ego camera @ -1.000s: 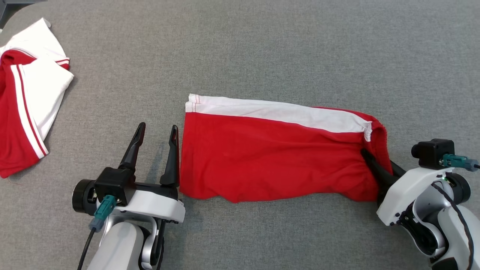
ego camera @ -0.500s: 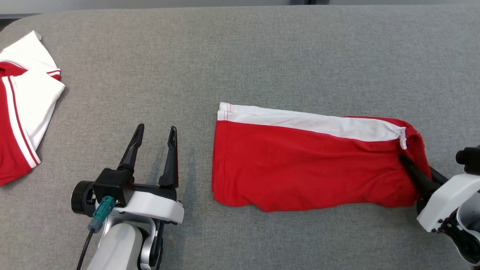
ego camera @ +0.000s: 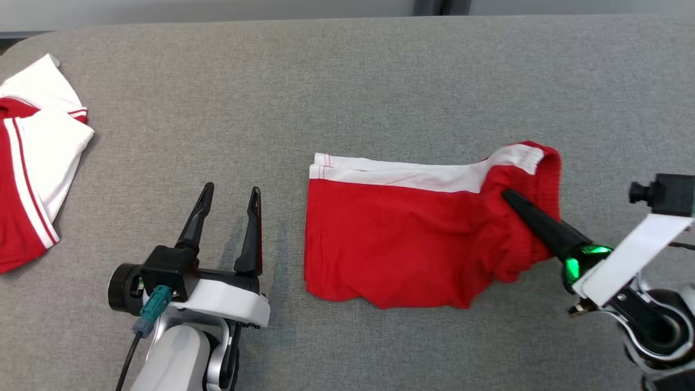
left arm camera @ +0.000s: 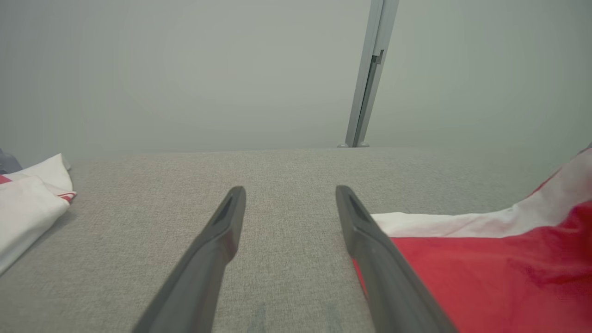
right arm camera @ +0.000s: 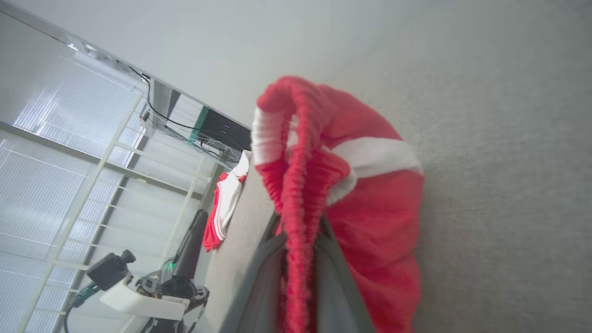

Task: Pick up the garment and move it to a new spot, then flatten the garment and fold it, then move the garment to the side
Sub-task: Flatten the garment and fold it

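The garment (ego camera: 391, 244) is red with a white band and lies folded on the grey table (ego camera: 347, 81). My right gripper (ego camera: 507, 195) is shut on its gathered red waistband end, which is lifted off the table and bunched toward the left. In the right wrist view the waistband (right arm camera: 296, 185) hangs pinched between my right gripper (right arm camera: 298, 226). My left gripper (ego camera: 231, 190) stands open and holds nothing, low over the table just left of the garment's left edge. The left wrist view has the garment (left arm camera: 485, 268) beside the right finger of my left gripper (left arm camera: 289, 194).
Another red and white garment (ego camera: 32, 163) lies at the table's far left edge, also seen as a white fold (left arm camera: 27, 208). Bare grey table stretches behind and between the two garments. A wall and a metal post (left arm camera: 370, 69) stand beyond the far edge.
My right gripper has raised the garment's right end and carried it leftward, so that end now stands bunched. The garment looks shorter. The head view shifted. My left gripper stayed open in place.
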